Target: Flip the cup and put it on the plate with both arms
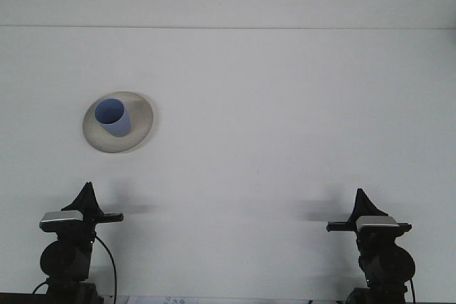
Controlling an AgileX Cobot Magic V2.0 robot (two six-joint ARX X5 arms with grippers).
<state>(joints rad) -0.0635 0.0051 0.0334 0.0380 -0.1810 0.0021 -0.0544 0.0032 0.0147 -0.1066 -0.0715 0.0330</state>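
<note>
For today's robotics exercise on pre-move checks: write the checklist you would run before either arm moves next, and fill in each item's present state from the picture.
1. Blue cup upright, opening up: ok.
2. Cup standing on the plate: ok, inside the rim, toward its left.
3. Left gripper apart from cup and plate: ok, near the front edge, holding nothing.
4. Right gripper apart from cup and plate: ok, far to the right, holding nothing.
5. Finger opening of both grippers: cannot tell from this view.
6. Table between arms and plate free of other items: ok.
</note>
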